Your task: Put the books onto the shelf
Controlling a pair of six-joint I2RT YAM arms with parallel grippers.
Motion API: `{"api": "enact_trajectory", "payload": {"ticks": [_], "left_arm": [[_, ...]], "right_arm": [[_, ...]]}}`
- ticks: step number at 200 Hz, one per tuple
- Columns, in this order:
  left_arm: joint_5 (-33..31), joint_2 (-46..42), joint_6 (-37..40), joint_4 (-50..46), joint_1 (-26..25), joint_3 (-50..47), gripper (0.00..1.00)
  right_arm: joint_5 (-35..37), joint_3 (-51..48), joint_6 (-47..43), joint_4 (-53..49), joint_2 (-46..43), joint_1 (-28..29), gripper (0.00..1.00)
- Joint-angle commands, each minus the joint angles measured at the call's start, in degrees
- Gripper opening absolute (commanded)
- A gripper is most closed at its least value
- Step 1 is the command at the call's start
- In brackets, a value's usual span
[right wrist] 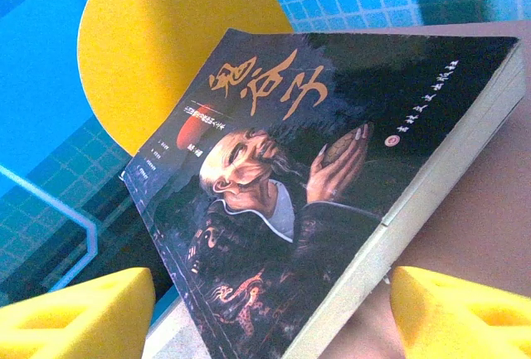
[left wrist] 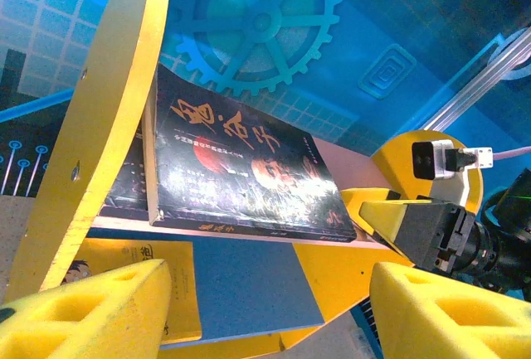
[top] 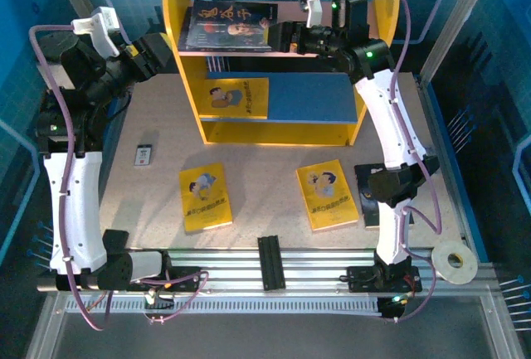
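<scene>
Overhead, the top view gives the whole layout: the shelf [top: 187, 69] stands at 12 o'clock on the speckled table [top: 274, 160], a dark book [top: 231, 27] lies flat on its pink upper board, and a yellow book [top: 236, 98] lies on the blue lower board. Two more yellow books lie flat on the table, one at 7 o'clock [top: 205, 196] and one at 5 o'clock [top: 327, 195], well apart. A small card [top: 144, 155] sits at 9 o'clock, and a tape roll [top: 455, 263] rests on the rail at 4 o'clock. The right wrist view adds the dark book's cover up close: a robed old man under orange characters, with the pink board beneath. The left wrist view shows that book from its spine side, beside the yellow side panel. Blue printed walls enclose the table. The left arm bends in from 9 o'clock, and its left pincer [top: 158, 48] hangs just outside the shelf's left panel, jaws part open and holding nothing. The right arm reaches up to 1 o'clock, and the right pincer [top: 286, 36] is level with the upper board, its foam fingers [right wrist: 75, 313] parted either side of the book's corner without clamping it.
</scene>
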Motion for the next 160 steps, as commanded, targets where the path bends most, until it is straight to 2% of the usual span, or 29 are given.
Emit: {"api": "enact_trajectory", "payload": {"ticks": [1, 74, 160], "left_arm": [[-0.7, -1.2, 1.4, -0.9, 0.3, -0.6, 0.65], [-1.1, -2.0, 2.1, -1.3, 0.3, -1.8, 0.66], [-3.0, -3.3, 4.1, -3.0, 0.3, -2.2, 0.66]], "right_arm": [[-1.1, 2.5, -0.7, -0.8, -0.2, 0.0, 0.76], [-8.2, 4.2, 3.3, 4.3, 2.7, -0.1, 0.76], [-10.7, 4.6, 5.8, 7.3, 4.0, 0.2, 0.75]]}}
